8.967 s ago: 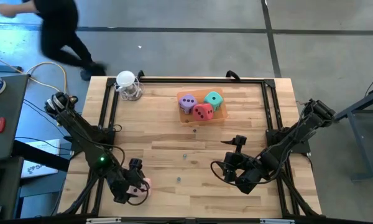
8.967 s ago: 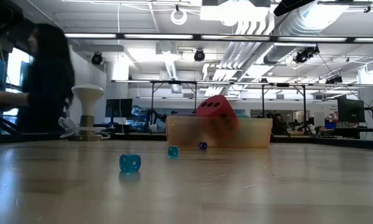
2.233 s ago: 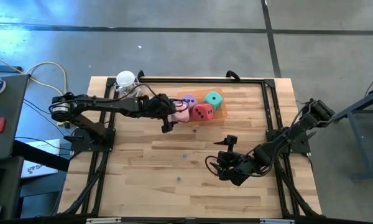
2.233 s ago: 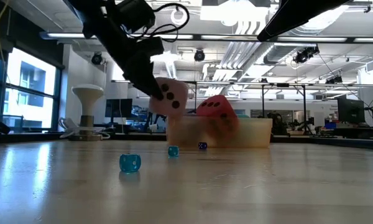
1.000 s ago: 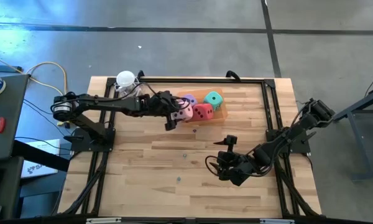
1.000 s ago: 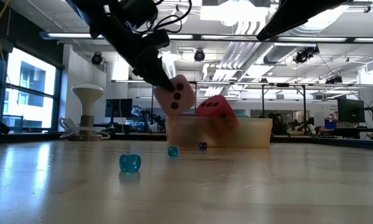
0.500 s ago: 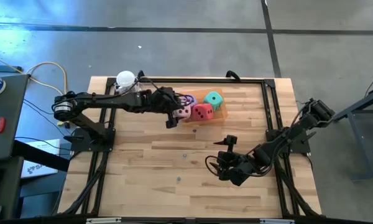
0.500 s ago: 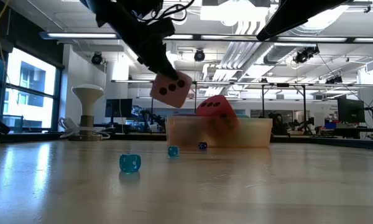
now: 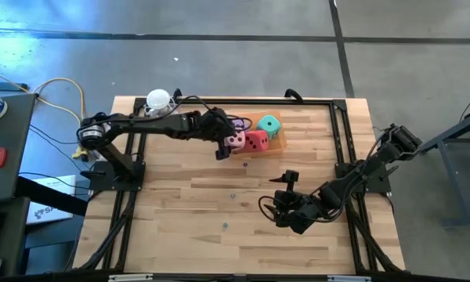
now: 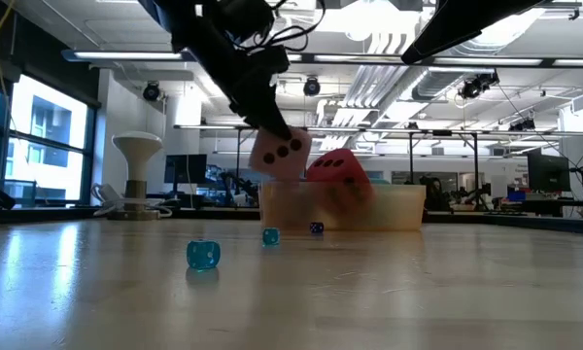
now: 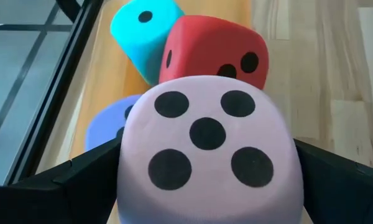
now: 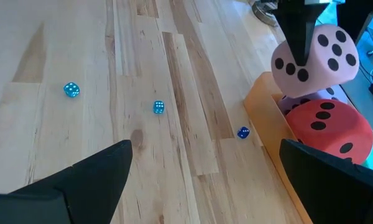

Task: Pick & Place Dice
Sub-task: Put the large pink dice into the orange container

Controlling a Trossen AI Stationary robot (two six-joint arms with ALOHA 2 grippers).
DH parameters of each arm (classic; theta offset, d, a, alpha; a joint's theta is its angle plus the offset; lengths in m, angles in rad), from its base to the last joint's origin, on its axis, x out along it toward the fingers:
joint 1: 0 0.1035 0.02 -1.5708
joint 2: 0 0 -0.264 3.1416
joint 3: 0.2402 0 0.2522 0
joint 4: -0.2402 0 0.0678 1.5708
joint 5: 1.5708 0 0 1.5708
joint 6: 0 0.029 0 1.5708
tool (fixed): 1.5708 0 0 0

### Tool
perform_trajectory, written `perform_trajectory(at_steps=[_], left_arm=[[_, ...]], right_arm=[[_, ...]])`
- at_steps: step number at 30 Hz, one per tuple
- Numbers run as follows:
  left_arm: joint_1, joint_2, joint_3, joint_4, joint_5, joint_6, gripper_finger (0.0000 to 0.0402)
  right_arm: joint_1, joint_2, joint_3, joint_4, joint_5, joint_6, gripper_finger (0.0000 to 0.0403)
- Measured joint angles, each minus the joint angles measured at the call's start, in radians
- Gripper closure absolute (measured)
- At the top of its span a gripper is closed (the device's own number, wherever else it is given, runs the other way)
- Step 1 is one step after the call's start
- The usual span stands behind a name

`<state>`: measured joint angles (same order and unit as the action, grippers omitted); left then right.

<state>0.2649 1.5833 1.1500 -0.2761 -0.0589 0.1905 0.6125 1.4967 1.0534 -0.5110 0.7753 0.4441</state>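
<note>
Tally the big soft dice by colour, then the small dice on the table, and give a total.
Pink die: 1, held in the left tool
Red die: 1
Teal die: 1
Purple die: 1
Small blue dice: 3
Total: 7

At bench level you see the left tool [image 10: 272,131] reaching down from above with the pink die [image 10: 280,154] clamped between its fingers, three dark pips facing you. The die hangs in the air just above the near-left edge of the orange tray [image 10: 389,209]. Behind it you see the red die [image 10: 337,173] rising out of the tray. On the bench [image 10: 291,292] in front lie three tiny blue dice [image 10: 203,255], well apart from one another.
</note>
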Motion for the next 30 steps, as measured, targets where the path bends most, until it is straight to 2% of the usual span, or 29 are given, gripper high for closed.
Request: perform_trajectory(at_steps=[16,21,30], left_arm=[[0.005,0.037,0.002,0.138,0.072,-0.026,0.0003],[0.009,0.065,0.000,0.200,0.165,-0.037,0.0003],[0.009,0.133,0.000,0.248,0.172,-0.030,0.0003]], right_arm=[[0.000,0.000,-0.001,0.000,0.001,0.000,0.0003],[0.000,0.000,-0.001,-0.001,0.000,0.000,0.0003],[0.000,0.000,-0.001,-0.004,-0.011,0.000,0.0003]])
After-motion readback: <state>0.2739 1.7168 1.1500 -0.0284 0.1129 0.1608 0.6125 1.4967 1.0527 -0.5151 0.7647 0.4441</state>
